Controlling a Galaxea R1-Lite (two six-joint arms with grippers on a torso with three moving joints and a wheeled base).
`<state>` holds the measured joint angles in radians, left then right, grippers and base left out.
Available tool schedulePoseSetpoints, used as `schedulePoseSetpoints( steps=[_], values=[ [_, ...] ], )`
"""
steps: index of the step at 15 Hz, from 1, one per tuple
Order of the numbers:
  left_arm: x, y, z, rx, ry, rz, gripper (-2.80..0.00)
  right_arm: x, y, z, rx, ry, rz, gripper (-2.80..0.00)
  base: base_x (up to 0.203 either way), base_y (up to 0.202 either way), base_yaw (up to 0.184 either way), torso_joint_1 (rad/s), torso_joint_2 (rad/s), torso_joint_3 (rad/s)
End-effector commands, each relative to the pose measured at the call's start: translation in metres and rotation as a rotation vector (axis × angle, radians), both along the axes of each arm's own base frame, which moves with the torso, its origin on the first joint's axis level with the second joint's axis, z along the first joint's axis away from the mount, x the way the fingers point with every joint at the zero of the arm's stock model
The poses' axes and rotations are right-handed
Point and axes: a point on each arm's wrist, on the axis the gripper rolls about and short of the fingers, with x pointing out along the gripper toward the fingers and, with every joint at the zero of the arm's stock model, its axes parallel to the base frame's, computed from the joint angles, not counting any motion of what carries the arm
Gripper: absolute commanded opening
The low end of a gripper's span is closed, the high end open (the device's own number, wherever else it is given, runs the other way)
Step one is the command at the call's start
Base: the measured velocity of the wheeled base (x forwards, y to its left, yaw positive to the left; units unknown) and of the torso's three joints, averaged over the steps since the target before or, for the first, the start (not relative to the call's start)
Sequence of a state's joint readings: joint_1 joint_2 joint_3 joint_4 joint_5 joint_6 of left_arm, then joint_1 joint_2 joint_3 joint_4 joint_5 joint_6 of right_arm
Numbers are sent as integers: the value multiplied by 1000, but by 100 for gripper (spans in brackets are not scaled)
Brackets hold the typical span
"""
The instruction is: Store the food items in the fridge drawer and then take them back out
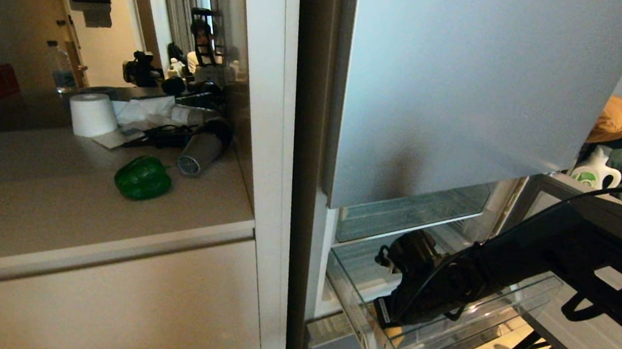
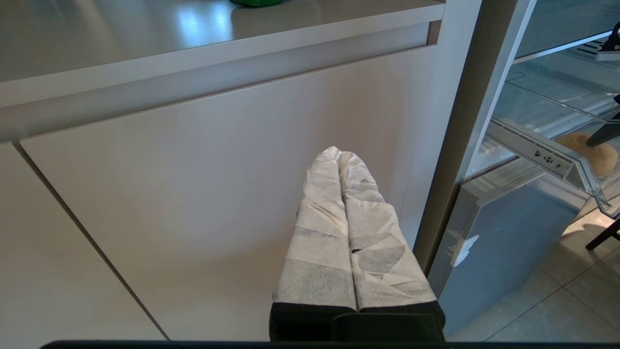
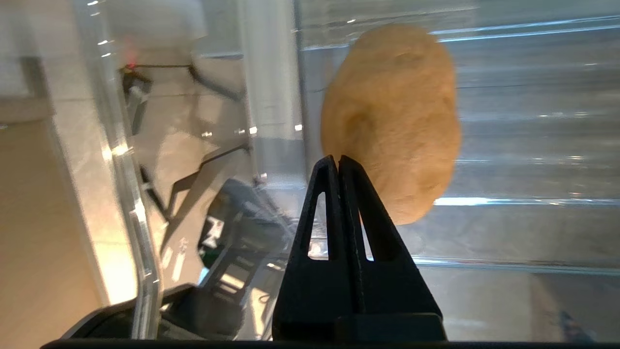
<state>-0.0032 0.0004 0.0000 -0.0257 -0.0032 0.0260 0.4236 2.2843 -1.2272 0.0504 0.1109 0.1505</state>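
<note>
Pressed together with nothing between them, the black jaws of the right gripper (image 3: 337, 162) are seen inside the pulled-out fridge drawer (image 1: 385, 344), their tips just in front of the tan potato (image 3: 392, 121), which lies on the clear drawer floor; whether the tips touch it cannot be told. From the head camera the right arm (image 1: 509, 265) is shown reaching down from the right into the transparent bin below the silver-grey fridge door (image 1: 471, 81). Likewise closed, the paper-wrapped fingers of the left gripper (image 2: 339, 155) are held low before the pale cabinet front (image 2: 193, 169), beside the fridge. The green bell pepper (image 1: 143, 178) is left on the beige countertop (image 1: 54, 199), near a roll of paper (image 1: 92, 114) and a grey hair dryer (image 1: 200, 151).
</note>
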Motion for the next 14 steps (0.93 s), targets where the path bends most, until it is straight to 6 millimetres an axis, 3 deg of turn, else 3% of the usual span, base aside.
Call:
schedulePoseSetpoints(
  steps=[1,3,7,14],
  values=[
    [1,0,-3,0,12,0,-280,1,0,-1,-19,-9,-13,-280,0,0,0,0,0,0],
    [1,0,-3,0,10,0,-280,4,-6,2,-87,-47,-72,-280,0,0,0,0,0,0],
    [1,0,-3,0,12,0,-280,15,-13,37,-63,-154,-116,-280,0,0,0,0,0,0],
    [1,0,-3,0,12,0,-280,9,-11,16,-97,-65,-103,-280,0,0,0,0,0,0]
  ],
)
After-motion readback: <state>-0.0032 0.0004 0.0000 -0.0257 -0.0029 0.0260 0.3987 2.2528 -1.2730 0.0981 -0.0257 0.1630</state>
